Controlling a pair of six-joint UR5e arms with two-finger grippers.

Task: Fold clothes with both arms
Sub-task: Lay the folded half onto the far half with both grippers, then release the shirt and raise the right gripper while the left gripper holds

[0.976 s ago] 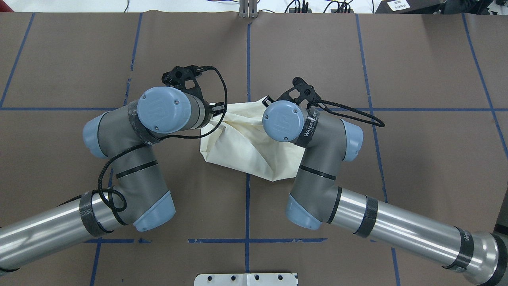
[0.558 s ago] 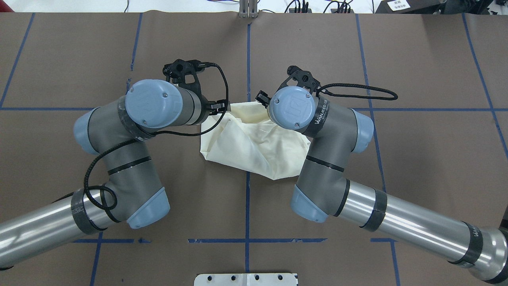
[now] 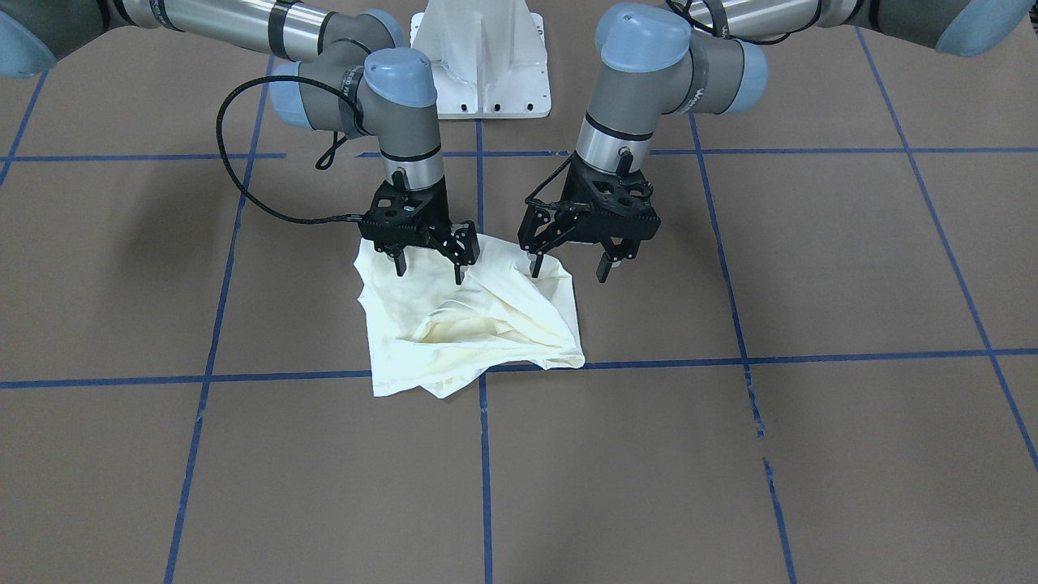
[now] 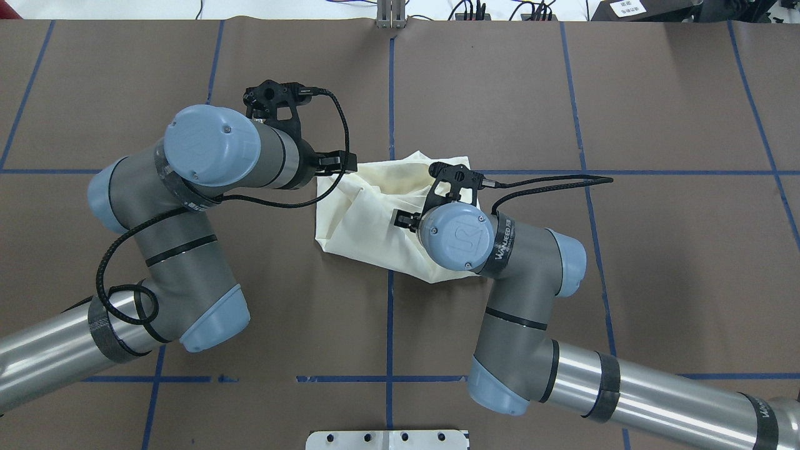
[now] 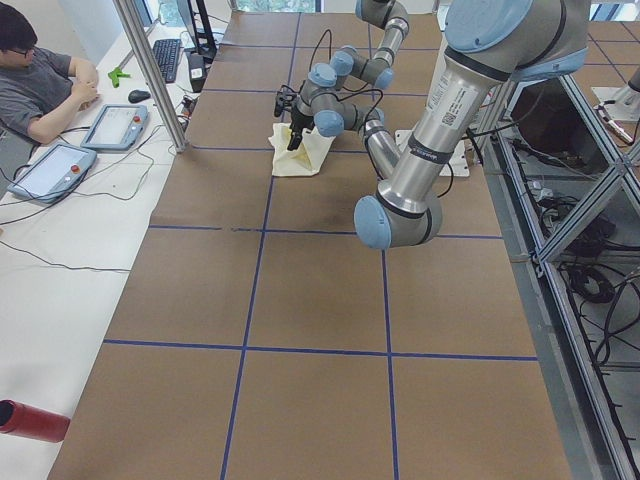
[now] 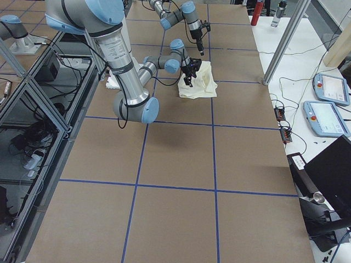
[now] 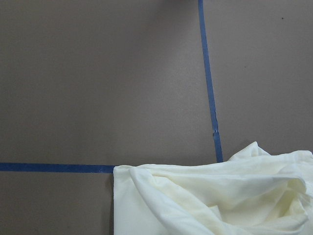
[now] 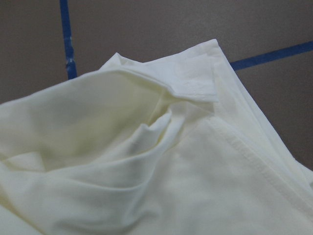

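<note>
Crumpled cream-white cloth shirt [image 3: 478,324]. Front-facing view: black right gripper [image 3: 431,272] at its 11 o'clock, black left gripper [image 3: 570,271] at 1 o'clock, both spread, empty. Risk: unpinned bulging folds slumping open.

A matte brown surface [image 4: 656,94] is marked into large squares by blue tape lines [image 4: 390,325] under even, soft light. Along one long edge runs a white bench [image 5: 40,300] with two grey tablets [image 5: 115,125], a keyboard [image 5: 167,58], loose cables and a red cylinder [image 5: 30,420]. A person [image 5: 35,80] sits there. An aluminium post [image 5: 150,75] rises at that edge. Beyond the opposite edge stands a metal frame [image 5: 600,125].
</note>
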